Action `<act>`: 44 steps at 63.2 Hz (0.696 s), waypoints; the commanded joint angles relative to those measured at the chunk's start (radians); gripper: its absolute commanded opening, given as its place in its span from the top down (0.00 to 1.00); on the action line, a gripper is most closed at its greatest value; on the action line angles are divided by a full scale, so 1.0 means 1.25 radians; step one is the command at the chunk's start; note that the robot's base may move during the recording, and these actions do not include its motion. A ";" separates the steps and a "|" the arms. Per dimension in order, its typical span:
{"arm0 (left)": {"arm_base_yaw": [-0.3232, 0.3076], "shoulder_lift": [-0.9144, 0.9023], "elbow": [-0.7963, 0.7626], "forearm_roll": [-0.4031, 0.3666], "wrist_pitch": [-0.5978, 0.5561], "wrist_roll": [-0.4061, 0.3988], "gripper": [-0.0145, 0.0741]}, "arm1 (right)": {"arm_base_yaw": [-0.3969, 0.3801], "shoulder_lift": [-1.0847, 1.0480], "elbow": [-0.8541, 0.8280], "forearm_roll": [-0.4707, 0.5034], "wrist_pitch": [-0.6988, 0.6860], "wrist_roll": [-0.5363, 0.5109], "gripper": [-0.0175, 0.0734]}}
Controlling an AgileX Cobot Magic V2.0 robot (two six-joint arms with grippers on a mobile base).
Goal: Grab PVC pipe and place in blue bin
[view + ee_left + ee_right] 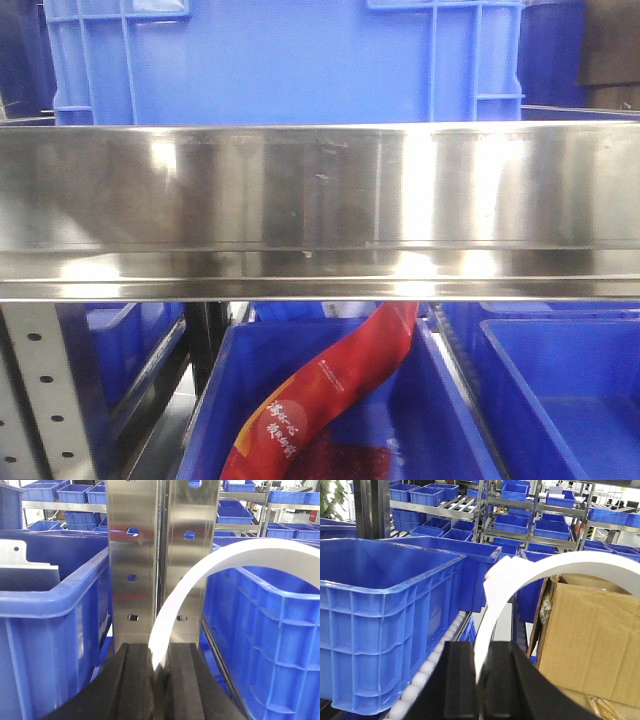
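Across the front view, a steel shelf rail [320, 200] fills the frame, with a red packet [320, 400] in a tray below. No PVC pipe shows.

Left wrist: left fingers [135, 685] pressed close, a white band [200, 575] arching up between them.

Right wrist: right fingers [460, 680] likewise close; blue bin [380, 605] at left, cardboard box [590, 635] at right.

Pipe direction, long axis and nearer arm cannot be judged.

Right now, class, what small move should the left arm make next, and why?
Probably ease the left end effector, pinching only a white strip, back from the steel upright: it fills the view ahead, blue bins flank it, and no PVC pipe shows anywhere.
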 commanded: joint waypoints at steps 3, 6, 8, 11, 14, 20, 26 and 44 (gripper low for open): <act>-0.004 -0.004 -0.002 -0.003 -0.023 -0.005 0.96 | 0.000 -0.004 -0.002 0.003 -0.020 -0.001 0.99; -0.004 -0.004 -0.002 -0.003 -0.023 -0.005 0.96 | 0.000 -0.004 -0.002 0.003 -0.020 -0.001 0.99; -0.004 -0.004 -0.002 -0.003 -0.023 -0.005 0.96 | 0.000 -0.004 -0.002 0.003 -0.020 -0.001 0.99; -0.004 -0.004 -0.003 -0.003 -0.025 -0.005 0.96 | 0.000 -0.004 -0.002 0.003 -0.020 -0.001 0.99; -0.004 -0.004 -0.005 -0.003 -0.027 -0.005 0.96 | 0.000 -0.004 -0.002 0.003 -0.020 -0.001 0.99; -0.004 -0.004 -0.005 -0.003 -0.055 -0.005 0.96 | 0.000 -0.004 -0.002 0.007 -0.020 -0.001 0.99; -0.004 -0.004 -0.013 -0.003 -0.049 -0.005 0.96 | 0.000 -0.004 -0.002 0.048 -0.033 -0.001 0.99; -0.004 -0.001 -0.073 -0.003 -0.053 -0.005 0.96 | 0.000 -0.004 -0.044 0.086 -0.038 -0.022 0.99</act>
